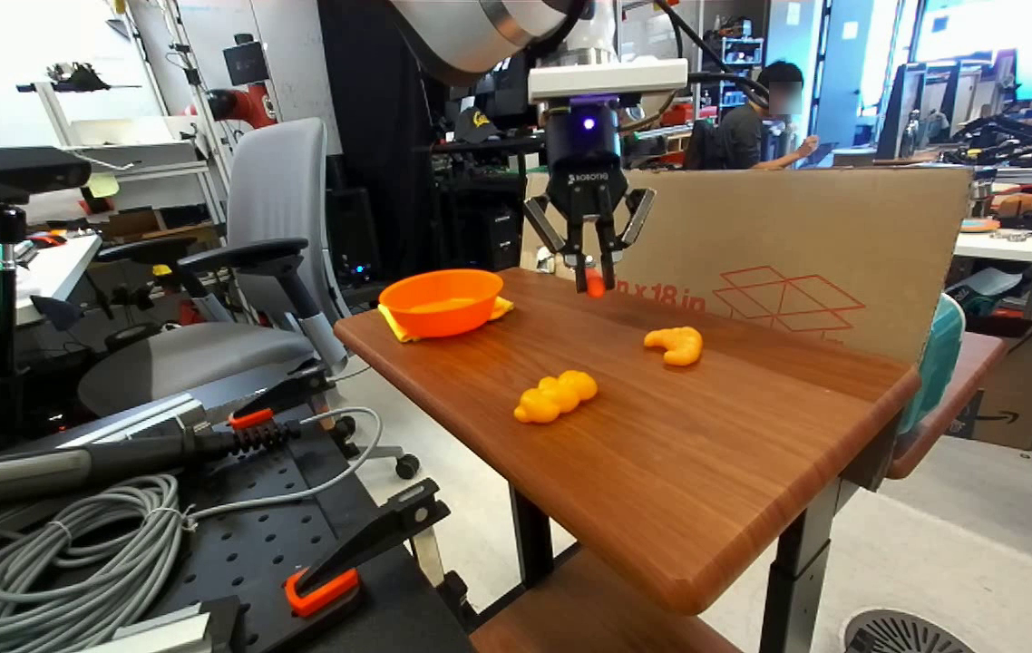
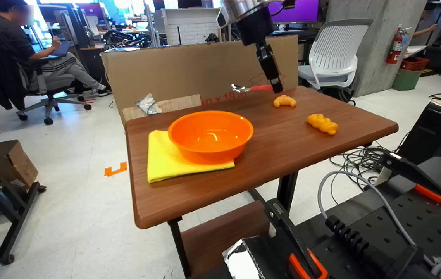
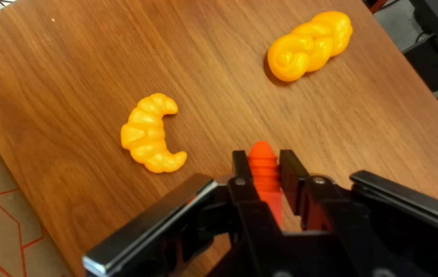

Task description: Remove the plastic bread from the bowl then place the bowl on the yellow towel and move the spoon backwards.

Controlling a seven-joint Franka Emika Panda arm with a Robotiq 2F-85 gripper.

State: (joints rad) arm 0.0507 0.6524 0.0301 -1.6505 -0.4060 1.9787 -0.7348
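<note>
Wrist view, pincer [image 3: 264,156] clamped on spoon [image 3: 264,173], both exterior views, arm [image 1: 480,36] pointing down above table [image 1: 706,453]

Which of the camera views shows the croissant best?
The wrist view: there the croissant appears large, uncovered, from above, with clear ridges. Both exterior views show it too, but much smaller.

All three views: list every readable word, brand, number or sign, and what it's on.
"ROBOTIQ", on the gripper.
"in x 18 in", in red on the cardboard panel in an exterior view.
Curved arrow, no readable letters, on the cardboard box.
Too small or blurred to read: anything on the cap or the fire extinguisher.
Wrist view: no readable text.
</note>
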